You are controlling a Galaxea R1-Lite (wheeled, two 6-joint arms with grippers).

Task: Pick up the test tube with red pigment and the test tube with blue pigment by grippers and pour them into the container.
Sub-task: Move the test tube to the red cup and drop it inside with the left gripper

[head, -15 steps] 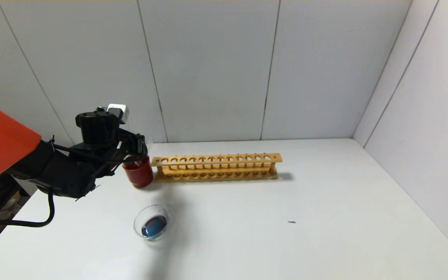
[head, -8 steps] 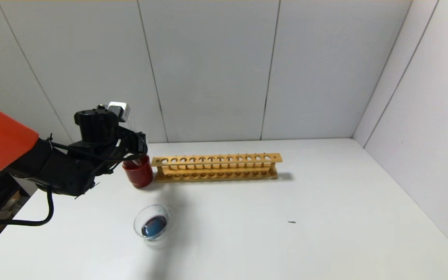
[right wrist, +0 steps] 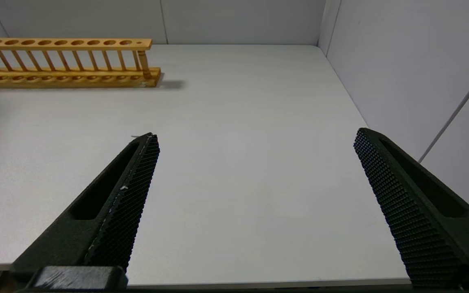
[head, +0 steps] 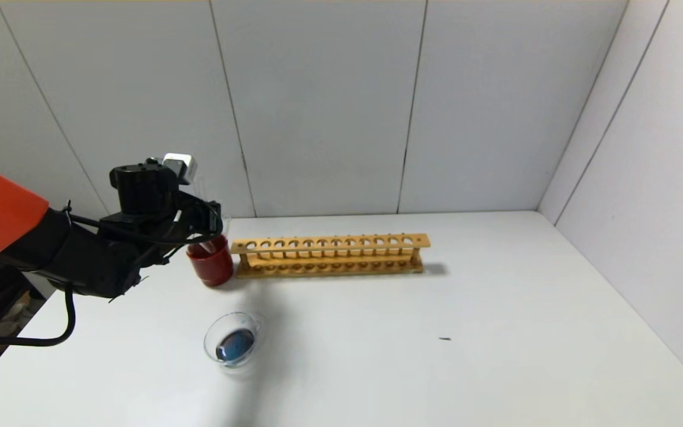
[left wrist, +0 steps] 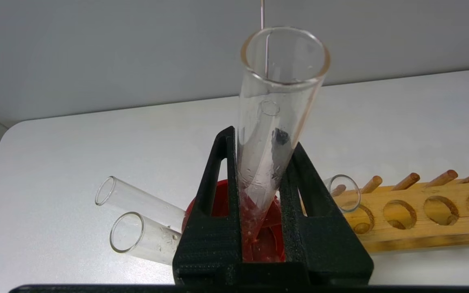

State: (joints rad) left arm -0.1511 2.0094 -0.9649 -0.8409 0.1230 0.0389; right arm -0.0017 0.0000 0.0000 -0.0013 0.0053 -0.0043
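Observation:
My left gripper [head: 208,224] [left wrist: 264,140] is shut on the test tube with red pigment [left wrist: 277,101], a clear glass tube standing almost upright. The tube's lower end looks reddish and is inside the dark red cup [head: 211,268]. The container [head: 208,338], a shallow clear dish, sits on the table in front of the cup with blue liquid in it. No test tube with blue pigment is in view. My right gripper [right wrist: 255,134] is open and empty, over the table's right front part and out of the head view.
Three plain clear tubes [left wrist: 136,199] [left wrist: 134,236] [left wrist: 342,193] lean out of the red cup. A long wooden tube rack [head: 329,255] [right wrist: 63,61] stands right of the cup. Walls close the table at the back and right.
My left gripper has risen slightly and drifted a little left with the tube in it. The dish, cup and rack have not moved.

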